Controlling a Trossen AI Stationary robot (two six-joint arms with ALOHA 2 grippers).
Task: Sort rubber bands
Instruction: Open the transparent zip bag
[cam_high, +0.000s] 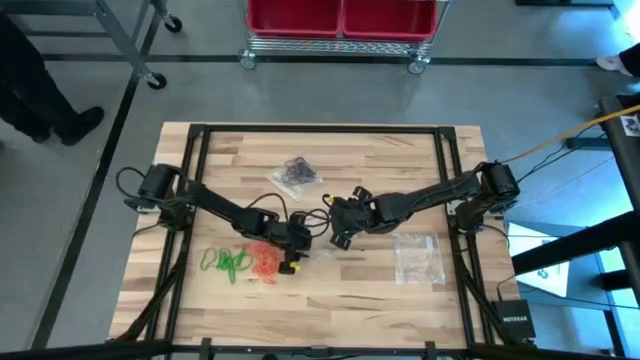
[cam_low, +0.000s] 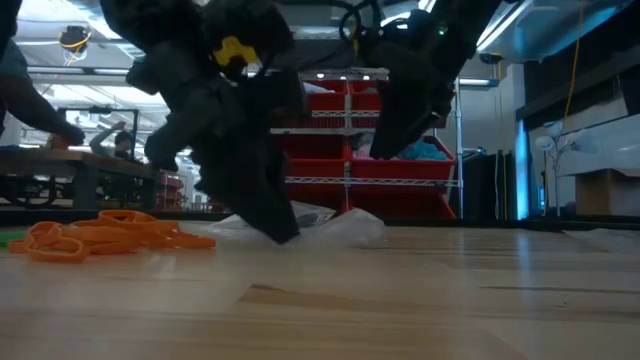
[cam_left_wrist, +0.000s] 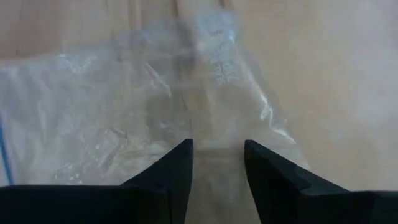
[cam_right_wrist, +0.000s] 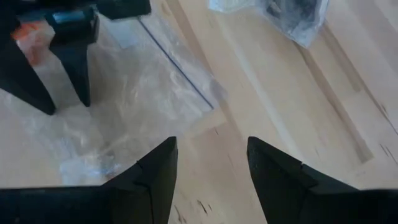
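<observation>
Orange-red rubber bands (cam_high: 265, 262) (cam_low: 110, 235) lie in a heap at the table's near left. Green ones (cam_high: 225, 262) lie just to their left. Black bands sit inside a clear bag (cam_high: 297, 175) (cam_right_wrist: 292, 15) at the far middle. My left gripper (cam_high: 299, 242) (cam_left_wrist: 217, 155) slants down, open, onto a flat clear bag (cam_left_wrist: 93, 106) (cam_right_wrist: 143, 87) at the table's middle. My right gripper (cam_high: 341, 232) (cam_right_wrist: 211, 162) hangs open above bare wood, just right of that bag, with nothing between its fingers. My left gripper's two fingertips (cam_right_wrist: 79, 93) stand apart on the clear bag, near one of its edges (cam_left_wrist: 214, 134), with bag film in the gap between them. They come slanting down from the table's left. The bag lies flat and crumpled on the table.
Another clear bag (cam_high: 418, 258) lies at the near right. The two grippers stand close together at the table's middle. A black frame (cam_high: 200, 130) runs around the tabletop. Red bins on a wire rack (cam_high: 340, 20) stand beyond the far edge.
</observation>
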